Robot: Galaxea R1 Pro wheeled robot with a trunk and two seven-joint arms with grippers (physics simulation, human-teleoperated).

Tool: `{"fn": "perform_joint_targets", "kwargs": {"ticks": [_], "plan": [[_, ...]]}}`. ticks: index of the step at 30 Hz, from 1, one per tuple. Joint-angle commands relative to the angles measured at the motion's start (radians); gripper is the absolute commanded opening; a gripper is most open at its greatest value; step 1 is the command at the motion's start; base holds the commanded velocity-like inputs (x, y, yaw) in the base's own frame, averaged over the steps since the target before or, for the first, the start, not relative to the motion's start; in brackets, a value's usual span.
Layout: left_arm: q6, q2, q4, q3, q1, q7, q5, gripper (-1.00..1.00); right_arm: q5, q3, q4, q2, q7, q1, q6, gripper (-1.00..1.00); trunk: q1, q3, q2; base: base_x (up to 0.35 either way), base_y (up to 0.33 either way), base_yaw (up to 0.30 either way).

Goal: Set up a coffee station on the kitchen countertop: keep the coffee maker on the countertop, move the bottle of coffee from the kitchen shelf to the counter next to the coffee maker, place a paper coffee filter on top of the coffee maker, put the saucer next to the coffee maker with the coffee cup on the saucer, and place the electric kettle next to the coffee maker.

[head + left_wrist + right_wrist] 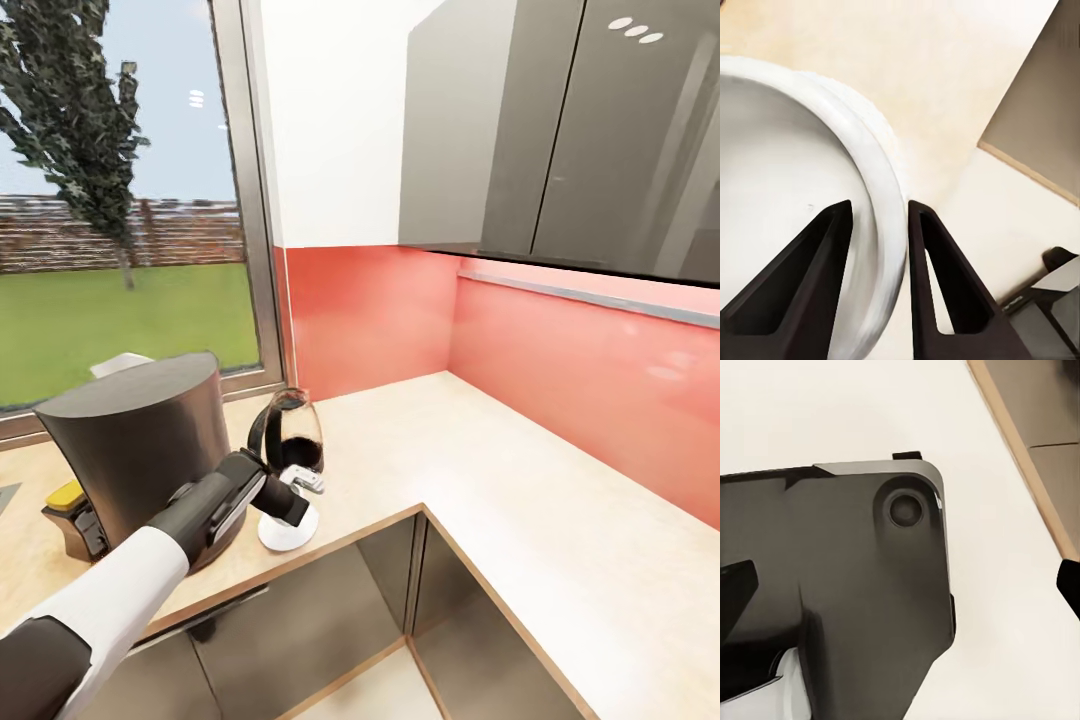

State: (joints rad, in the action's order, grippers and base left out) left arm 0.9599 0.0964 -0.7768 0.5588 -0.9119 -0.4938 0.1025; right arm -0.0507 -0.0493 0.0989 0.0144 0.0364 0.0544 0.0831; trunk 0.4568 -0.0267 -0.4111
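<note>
Left tool (879, 225) pinches the rim of the small flat round white saucer (290, 532), which lies on the light tan wood-grain bench (560, 520) just beside the tall dark grey matte coffee maker (140, 440). Squat glass kettle (290, 432) stands behind the saucer. No lettering is legible.

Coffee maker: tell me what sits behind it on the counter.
A yellow-lidded bottle of coffee peeks out beside the coffee maker, at its base on the kitchen countertop. Most of the bottle is covered by the maker's body, so its label can't be seen.
</note>
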Motion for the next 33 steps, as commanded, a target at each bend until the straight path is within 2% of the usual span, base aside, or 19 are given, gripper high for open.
{"fn": "perform_joint_targets", "kwargs": {"ticks": [1, 10, 23, 29, 33], "plan": [[0.005, 0.001, -0.001, 0.004, 0.003, 0.006, 0.010, -1.00, -0.006, -0.004, -0.001, 0.001, 0.001, 0.001, 0.004, 1.00, 0.001, -0.002, -0.002, 0.011, 0.000, 0.000], [0.001, 0.005, 0.001, 0.006, 0.035, 0.021, 0.009, -1.00, -0.005, -0.004, -0.001, 0.001, 0.000, 0.001, 0.004, 1.00, 0.001, -0.002, -0.002, 0.002, 0.000, 0.000], [-0.001, 0.006, -0.001, 0.005, 0.038, 0.035, 0.009, -1.00, -0.006, -0.004, -0.001, 0.001, 0.001, 0.001, 0.004, 1.00, 0.001, -0.002, -0.002, 0.000, 0.000, 0.000], [0.000, 0.004, -0.003, 0.002, 0.038, 0.083, 0.009, -1.00, -0.005, -0.004, -0.001, 0.001, 0.001, 0.001, 0.004, 1.00, 0.001, -0.002, -0.002, 0.000, 0.000, 0.000], [0.000, 0.001, -0.003, 0.006, 0.038, 0.092, 0.010, -1.00, -0.006, -0.004, -0.001, 0.001, 0.001, 0.001, 0.004, 1.00, 0.001, -0.002, -0.002, 0.029, 0.000, 0.000]]}}
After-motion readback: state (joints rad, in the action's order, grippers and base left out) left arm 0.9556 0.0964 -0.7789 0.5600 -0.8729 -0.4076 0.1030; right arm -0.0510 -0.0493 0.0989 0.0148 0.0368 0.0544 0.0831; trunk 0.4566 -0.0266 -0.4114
